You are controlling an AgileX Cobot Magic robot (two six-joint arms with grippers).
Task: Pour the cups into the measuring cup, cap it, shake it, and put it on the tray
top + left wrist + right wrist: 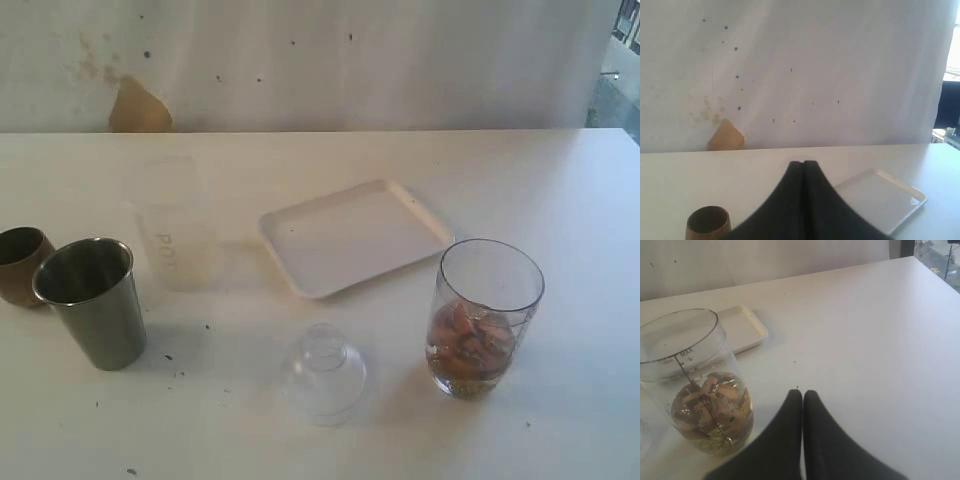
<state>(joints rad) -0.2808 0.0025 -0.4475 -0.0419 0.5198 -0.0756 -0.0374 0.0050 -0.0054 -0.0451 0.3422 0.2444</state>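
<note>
The left claw (pixel 803 162) has two black fingers pressed tight together, and it holds nothing. It hangs over the white table (pixel 560 180) and points toward the spotty white wall (pixel 840 65). The right claw (pixel 803 392) is squeezed closed too, and it is empty. It sits well above the table, near the tall clear plastic measuring cup (pixel 692 380).

The word "MAX" is printed at the top of the dark marks running down the measuring cup's side. The cloudy see-through plastic cup (pixel 175 225) has grey letters on it that may say "POT", but they are too faint to be sure.

The measuring cup stands upright with no lid, near the front right of the table. Brown chunks sit in yellowish liquid at its bottom. The flat white tray (pixel 355 237) lies in the middle with nothing on it. The small clear round lid (pixel 325 372) rests on the table in front of the tray. The little round brown cup (pixel 20 262) and the shiny steel tumbler (pixel 92 300) stand side by side at the left.
</note>
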